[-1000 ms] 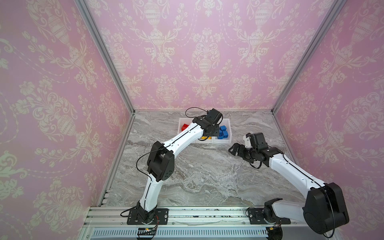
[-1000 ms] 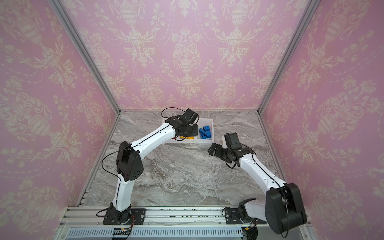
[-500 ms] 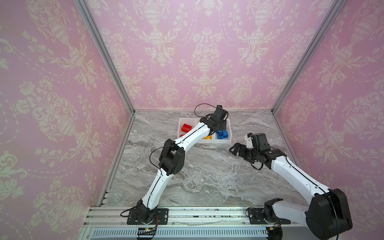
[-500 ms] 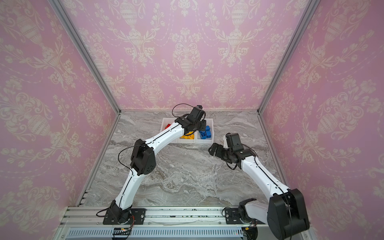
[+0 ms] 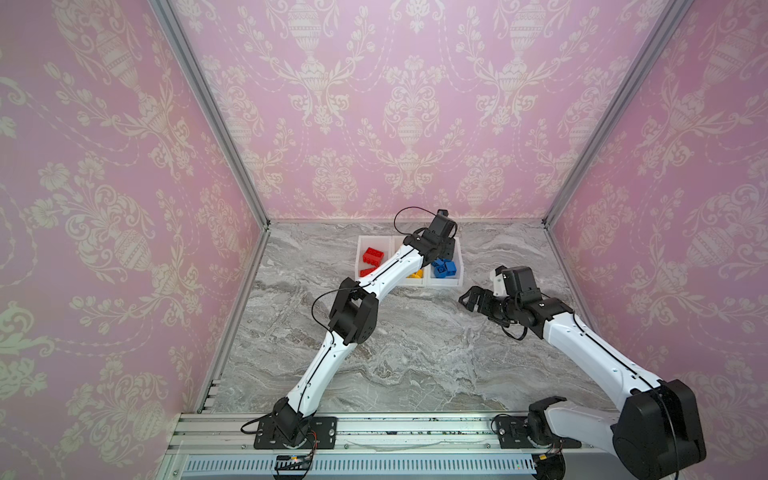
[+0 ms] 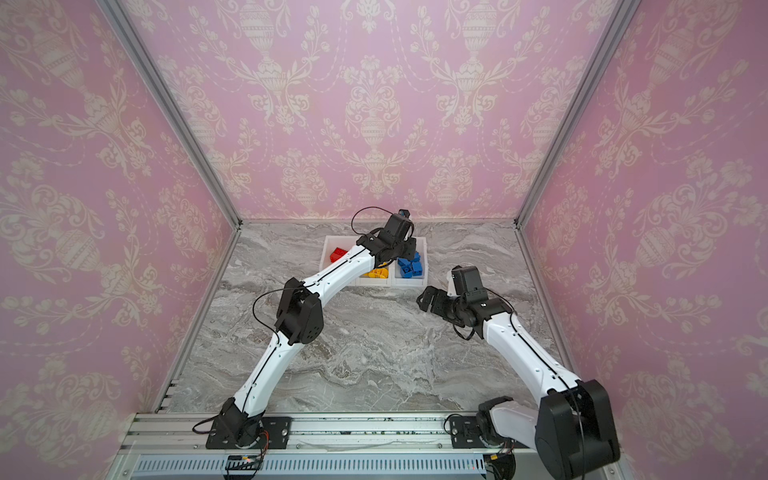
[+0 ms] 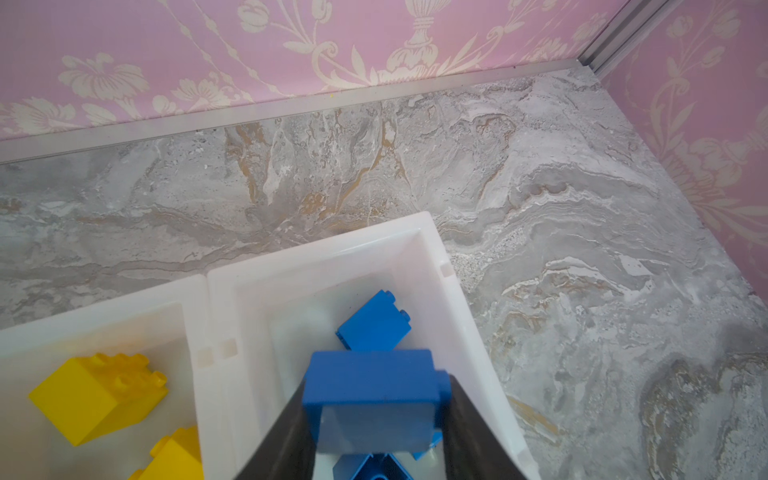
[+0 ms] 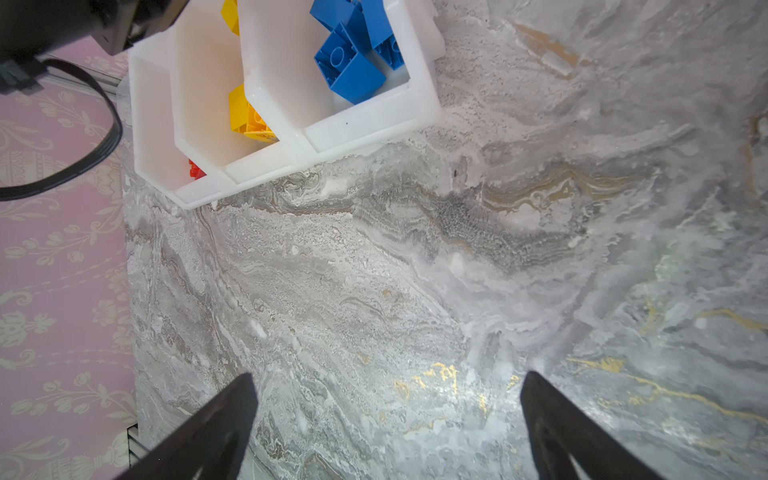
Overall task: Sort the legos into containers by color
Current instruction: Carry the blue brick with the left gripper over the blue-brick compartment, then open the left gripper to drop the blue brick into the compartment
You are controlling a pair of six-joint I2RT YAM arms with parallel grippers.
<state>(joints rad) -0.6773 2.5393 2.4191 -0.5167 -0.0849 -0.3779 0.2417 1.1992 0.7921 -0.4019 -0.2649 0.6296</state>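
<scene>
This is a robot-manipulation test cell in a lab, dressed to look domestic. In both top views, flat panels of pink damask wallpaper (image 5: 407,104) stand at 9, 12 and 3 o'clock, joined by bare aluminium posts (image 5: 208,112) around a marble-print tabletop (image 5: 415,353). At 6 o'clock a slotted aluminium rail (image 5: 415,428) carries the bolted bases and loose cabling of the left arm (image 5: 324,365) and the right arm (image 5: 590,353), and toward 12 o'clock sit white containers (image 5: 444,282) of toy legos (image 5: 372,254).
</scene>
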